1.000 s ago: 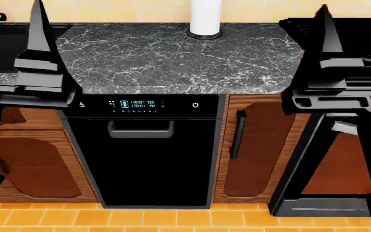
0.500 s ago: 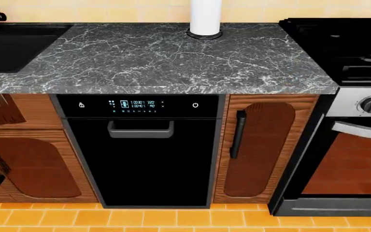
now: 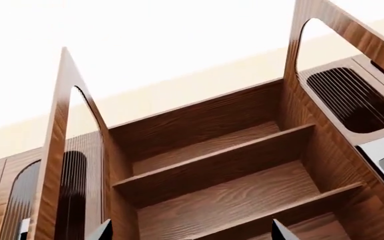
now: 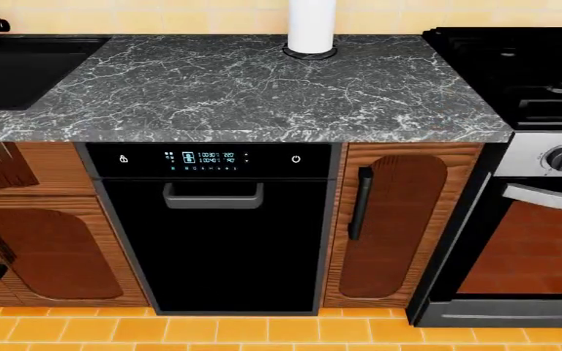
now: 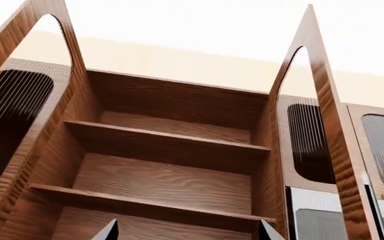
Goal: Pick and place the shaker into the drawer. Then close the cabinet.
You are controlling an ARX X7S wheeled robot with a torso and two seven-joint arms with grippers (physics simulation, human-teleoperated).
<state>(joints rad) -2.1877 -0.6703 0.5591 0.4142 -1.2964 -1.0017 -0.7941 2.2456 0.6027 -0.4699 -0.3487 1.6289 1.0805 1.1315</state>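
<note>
Neither the shaker nor the drawer shows in any view. Both wrist views look up into an upper wooden cabinet (image 3: 219, 165) with bare shelves (image 5: 165, 145); its two doors (image 3: 58, 150) (image 5: 319, 100) stand swung wide. My left gripper (image 3: 190, 232) is open, its dark fingertips far apart with only the shelves behind them. My right gripper (image 5: 188, 232) is open too, with nothing between its tips. Neither arm appears in the head view.
Below lies a dark marble countertop (image 4: 261, 88) with a tall white cylinder (image 4: 312, 25) on a black ring at the back. A black sink (image 4: 17, 66) sits left, a stove (image 4: 525, 66) right, a black dishwasher (image 4: 222, 234) underneath, flanked by shut wooden cabinet doors (image 4: 394, 219).
Earlier both raised arms stood at the sides of the head view; they have since left it. The counter scene is unchanged.
</note>
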